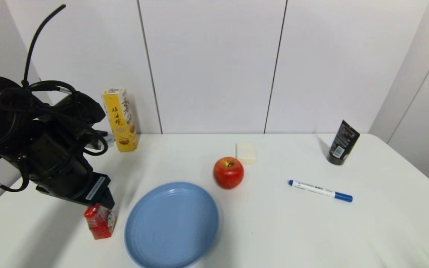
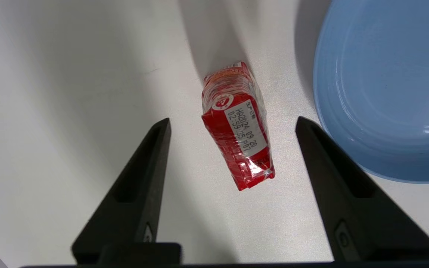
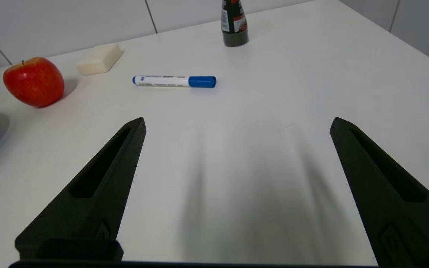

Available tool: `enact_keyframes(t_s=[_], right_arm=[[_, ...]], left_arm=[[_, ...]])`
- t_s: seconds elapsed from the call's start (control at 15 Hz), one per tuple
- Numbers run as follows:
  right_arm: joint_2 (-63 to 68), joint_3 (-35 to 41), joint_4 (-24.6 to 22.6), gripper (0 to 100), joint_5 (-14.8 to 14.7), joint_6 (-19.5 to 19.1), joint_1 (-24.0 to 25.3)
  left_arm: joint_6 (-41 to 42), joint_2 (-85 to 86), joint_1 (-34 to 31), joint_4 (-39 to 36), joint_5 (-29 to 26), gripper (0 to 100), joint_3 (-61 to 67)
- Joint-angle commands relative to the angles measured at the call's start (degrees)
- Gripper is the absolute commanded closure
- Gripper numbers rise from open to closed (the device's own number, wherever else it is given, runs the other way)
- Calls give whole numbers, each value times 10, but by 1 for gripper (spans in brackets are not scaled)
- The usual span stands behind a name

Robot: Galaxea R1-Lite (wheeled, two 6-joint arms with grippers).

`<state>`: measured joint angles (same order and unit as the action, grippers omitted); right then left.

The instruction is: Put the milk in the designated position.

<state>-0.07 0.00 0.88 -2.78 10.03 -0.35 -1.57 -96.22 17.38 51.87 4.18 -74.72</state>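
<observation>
the left gripper [image 2: 233, 124] hangs over the milk [image 2: 237, 126], fingers spread wide either side, not touching. the milk stands on the table [image 1: 274, 223] beside the blue plate [image 1: 171, 225]. the right gripper [image 3: 237, 123] gapes open too.

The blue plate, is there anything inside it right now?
Nothing shows inside the blue plate; its bowl is bare in the head view. The milk carton stands on the table beside it, under the open left gripper. The plate's near edge is cut off.
</observation>
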Motion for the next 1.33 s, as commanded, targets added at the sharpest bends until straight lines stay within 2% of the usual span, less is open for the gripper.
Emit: enact_keyframes(t_s=[0.07, 0.27, 0.6, 0.8, 0.93, 1.0, 1.07, 1.33], right_arm=[[1, 1, 0, 0, 0, 1, 0], [1, 1, 0, 0, 0, 1, 0], [1, 0, 0, 0, 0, 1, 0], [1, 1, 0, 0, 0, 1, 0], [1, 1, 0, 0, 0, 1, 0], [1, 1, 0, 0, 0, 1, 0], [1, 1, 0, 0, 0, 1, 0], [1, 1, 0, 0, 0, 1, 0]], left_arm=[[-1, 24, 3, -21, 1, 0, -10], [-19, 76, 12, -127, -1, 0, 21], [-59, 239, 21, -513, -1, 0, 251], [-48, 376, 3, -666, 2, 0, 416], [25, 452, -64, -724, 0, 0, 496], [57, 492, -111, -736, -1, 0, 530], [69, 536, -131, -744, -1, 0, 567], [75, 746, -135, -718, -6, 0, 677]])
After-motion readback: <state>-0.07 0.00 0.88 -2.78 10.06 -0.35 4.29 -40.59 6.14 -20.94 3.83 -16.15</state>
